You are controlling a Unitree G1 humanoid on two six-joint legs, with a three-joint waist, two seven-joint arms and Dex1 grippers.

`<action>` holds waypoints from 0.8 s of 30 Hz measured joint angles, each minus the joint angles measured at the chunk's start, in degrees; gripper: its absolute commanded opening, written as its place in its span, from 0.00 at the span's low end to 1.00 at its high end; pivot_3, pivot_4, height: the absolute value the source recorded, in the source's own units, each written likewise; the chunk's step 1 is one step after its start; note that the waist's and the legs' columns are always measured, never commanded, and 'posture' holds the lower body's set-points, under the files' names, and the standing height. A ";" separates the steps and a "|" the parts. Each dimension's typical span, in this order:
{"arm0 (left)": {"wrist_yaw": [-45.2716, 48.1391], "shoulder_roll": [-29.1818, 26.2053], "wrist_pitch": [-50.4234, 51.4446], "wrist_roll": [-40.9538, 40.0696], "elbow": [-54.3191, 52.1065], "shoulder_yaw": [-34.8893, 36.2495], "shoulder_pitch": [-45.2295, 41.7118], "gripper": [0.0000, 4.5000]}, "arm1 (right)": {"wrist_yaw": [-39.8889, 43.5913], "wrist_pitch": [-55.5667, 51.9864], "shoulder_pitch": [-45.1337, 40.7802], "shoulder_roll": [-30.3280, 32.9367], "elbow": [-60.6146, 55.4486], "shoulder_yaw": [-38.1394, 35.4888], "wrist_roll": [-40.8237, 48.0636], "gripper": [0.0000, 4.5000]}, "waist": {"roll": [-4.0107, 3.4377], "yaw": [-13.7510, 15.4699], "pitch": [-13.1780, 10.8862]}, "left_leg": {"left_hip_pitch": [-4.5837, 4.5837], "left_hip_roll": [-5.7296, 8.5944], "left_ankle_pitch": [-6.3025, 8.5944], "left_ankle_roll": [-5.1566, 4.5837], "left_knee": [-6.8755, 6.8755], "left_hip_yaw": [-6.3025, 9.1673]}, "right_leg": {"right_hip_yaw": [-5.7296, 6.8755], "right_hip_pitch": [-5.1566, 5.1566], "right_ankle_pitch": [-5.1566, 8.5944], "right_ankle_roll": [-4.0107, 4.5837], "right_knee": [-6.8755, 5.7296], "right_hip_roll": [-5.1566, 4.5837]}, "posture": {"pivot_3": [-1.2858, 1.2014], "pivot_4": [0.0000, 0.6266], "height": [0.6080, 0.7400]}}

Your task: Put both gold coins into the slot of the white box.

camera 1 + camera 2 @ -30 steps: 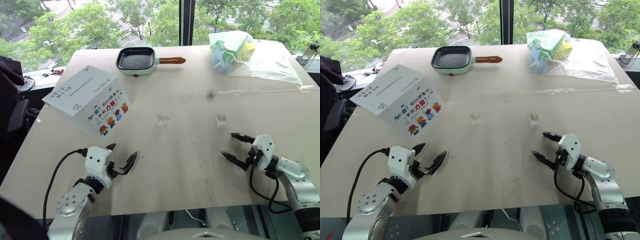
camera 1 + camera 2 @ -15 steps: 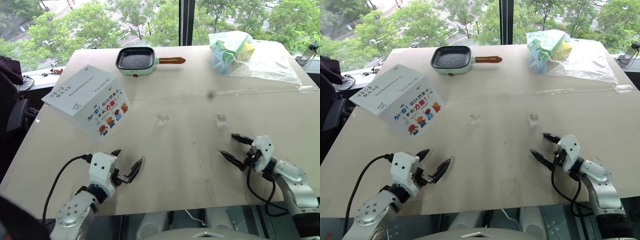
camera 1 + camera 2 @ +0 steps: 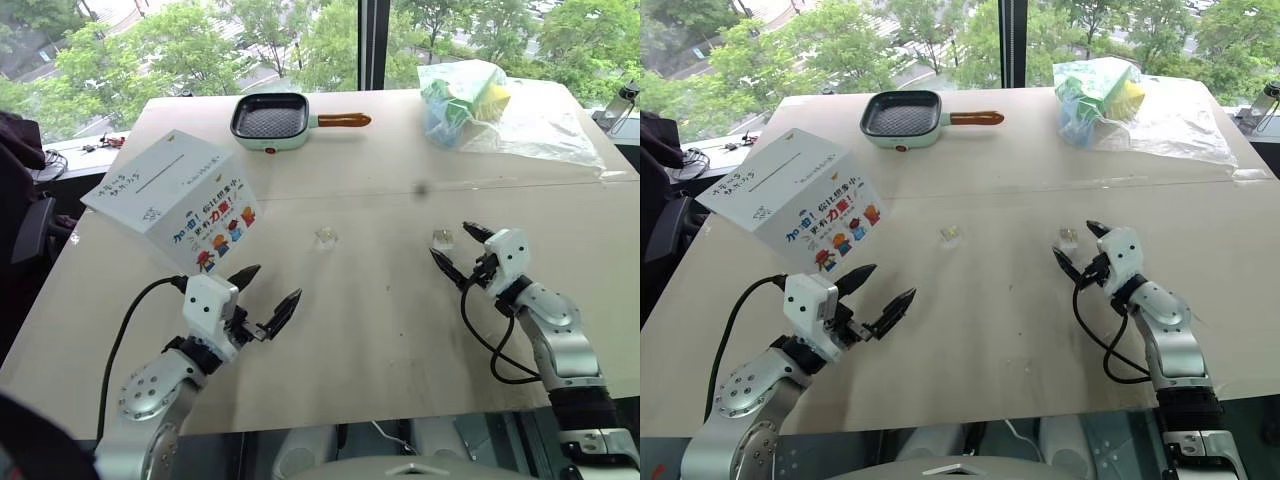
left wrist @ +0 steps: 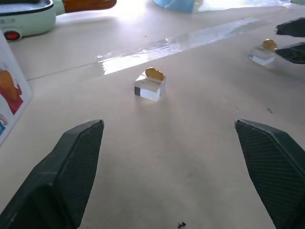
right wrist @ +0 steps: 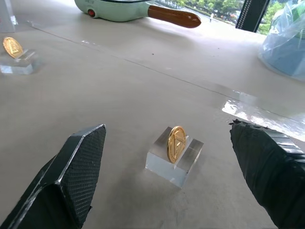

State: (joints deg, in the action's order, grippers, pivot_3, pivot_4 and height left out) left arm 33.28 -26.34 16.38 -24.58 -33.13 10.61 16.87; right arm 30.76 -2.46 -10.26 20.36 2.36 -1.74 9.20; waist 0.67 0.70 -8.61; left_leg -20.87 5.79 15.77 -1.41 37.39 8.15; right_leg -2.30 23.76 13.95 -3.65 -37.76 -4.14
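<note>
Right gripper [image 5: 167, 157]: fingers spread wide, grasping nothing, framing a gold coin [image 5: 176, 143] that is standing on edge in a clear block [image 5: 172, 157]. The upright stand is likely leaving both coin faces free for a pinch.

Left gripper [image 4: 171, 157]: fingers released and wide apart, holding nothing, facing the other coin [image 4: 154, 73] on its own clear block [image 4: 149, 88], still some way ahead on the table [image 3: 380, 330].

Coins: both sitting on their blocks near the middle of the table, well apart from each other; neither is being touched yet.

White box [image 3: 175, 198]: resting tilted at the table's left side, beyond the left gripper, its slot [image 3: 163, 170] facing upward across the white face. Whether anything is inside cannot be told.

Green pan [image 3: 272, 122]: lying at the far edge, handle pointing right, looking empty.

Plastic bag [image 3: 500, 110]: lying at the far right, holding green, blue and yellow items.
</note>
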 measured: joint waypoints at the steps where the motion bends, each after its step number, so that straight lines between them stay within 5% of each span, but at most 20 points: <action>1: 0.30 -0.36 0.02 -0.31 -0.02 0.02 -0.71 1.00 | -0.55 -0.54 -0.53 -0.21 0.02 0.34 -0.25 0.88 | 0.00 0.00 0.00 | -0.01 0.00 0.00 0.00 0.00 0.00 | 0.00 0.01 0.00 0.00 0.01 0.00 | 0.52 0.24 0.85; 2: 0.55 -0.72 0.09 -0.39 -0.03 0.01 -1.37 1.00 | -1.30 -1.29 -1.04 -0.45 0.02 0.58 -0.62 0.83 | 0.00 0.00 0.00 | 0.00 0.00 0.00 0.00 -0.01 0.00 | -0.01 0.00 0.00 0.00 0.01 0.00 | 0.52 0.24 0.85; 9: 0.86 -1.52 0.69 -0.42 -0.09 0.01 -2.70 1.00 | -3.30 -2.53 -2.24 -1.13 0.49 0.77 -1.72 0.06 | 0.00 -0.13 0.00 | 0.02 0.00 0.01 0.00 -0.03 -0.01 | -0.02 0.00 0.00 0.00 0.02 0.02 | 0.52 0.24 0.85; 18: -1.72 -0.65 4.01 -1.52 -0.66 -0.11 -3.13 1.00 | -1.86 -3.02 -2.38 -2.25 0.35 0.10 1.95 0.03 | 0.00 -0.17 -0.01 | 0.01 -0.01 0.01 -0.01 -0.03 0.00 | -0.01 0.00 0.00 0.00 0.02 0.03 | 0.52 0.24 0.85; 24: -9.30 7.67 14.70 -25.92 -7.11 -0.42 -7.43 1.00 | -0.66 -26.55 -4.37 -8.51 -12.95 -3.07 30.09 0.03 | 0.00 -0.27 -0.06 | -0.03 -0.05 0.10 -0.15 -0.01 0.12 | -0.01 0.00 -0.01 0.00 0.01 0.02 | 0.52 0.24 0.85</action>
State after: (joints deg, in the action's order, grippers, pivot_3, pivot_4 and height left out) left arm 23.98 -18.67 31.07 -50.51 -40.24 10.19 9.44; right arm 30.09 -29.01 -14.63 11.85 -10.60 -4.81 39.28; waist 0.67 0.43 -8.67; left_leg -20.90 5.74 15.87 -1.56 37.38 8.27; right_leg -2.31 23.76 13.94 -3.65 -37.75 -4.12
